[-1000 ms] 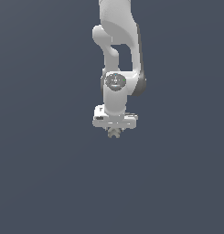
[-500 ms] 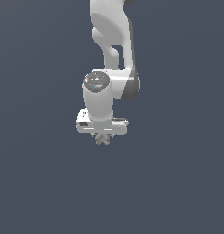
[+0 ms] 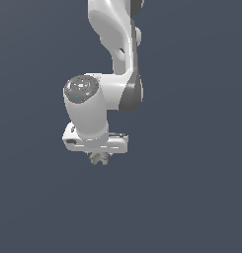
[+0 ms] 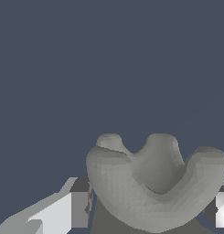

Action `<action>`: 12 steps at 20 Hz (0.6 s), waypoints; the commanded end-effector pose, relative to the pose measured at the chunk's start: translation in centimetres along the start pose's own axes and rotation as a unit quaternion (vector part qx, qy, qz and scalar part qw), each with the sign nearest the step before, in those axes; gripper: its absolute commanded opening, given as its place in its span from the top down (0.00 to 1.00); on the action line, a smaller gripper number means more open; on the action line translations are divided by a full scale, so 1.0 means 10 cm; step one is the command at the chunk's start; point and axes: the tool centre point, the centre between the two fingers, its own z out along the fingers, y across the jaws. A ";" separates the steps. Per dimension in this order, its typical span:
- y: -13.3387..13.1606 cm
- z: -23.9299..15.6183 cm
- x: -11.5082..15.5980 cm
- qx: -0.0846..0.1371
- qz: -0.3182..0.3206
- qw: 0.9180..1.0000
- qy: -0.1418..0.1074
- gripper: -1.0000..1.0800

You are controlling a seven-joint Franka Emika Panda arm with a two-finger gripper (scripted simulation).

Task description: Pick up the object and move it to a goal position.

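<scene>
On my exterior view I see the white arm point(image 3: 115, 59) coming down from twelve o'clock against a plain dark blue-grey backdrop, its rounded wrist sitting just left of centre above the flat white gripper point(image 3: 99, 154) bar. Directly under that bar, at about six o'clock from the wrist, the object point(image 3: 99, 158) hangs as a small grey-beige lump with stubby prongs. On my wrist view the object point(image 4: 157, 183) looms large between the two white fingers point(image 4: 63, 212), which are clamped against its sides.
</scene>
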 end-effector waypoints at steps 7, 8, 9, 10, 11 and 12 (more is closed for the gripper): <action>0.24 -0.21 0.33 0.000 0.000 1.000 0.000 1.00; 0.26 -0.23 0.37 0.000 0.000 1.000 0.000 1.00; 0.28 -0.25 0.40 0.000 0.000 1.000 0.000 1.00; 0.30 -0.27 0.43 0.000 0.000 1.000 0.000 1.00; 0.32 -0.29 0.46 0.000 0.000 1.000 0.000 1.00; 0.34 -0.30 0.49 0.000 0.000 1.000 0.000 1.00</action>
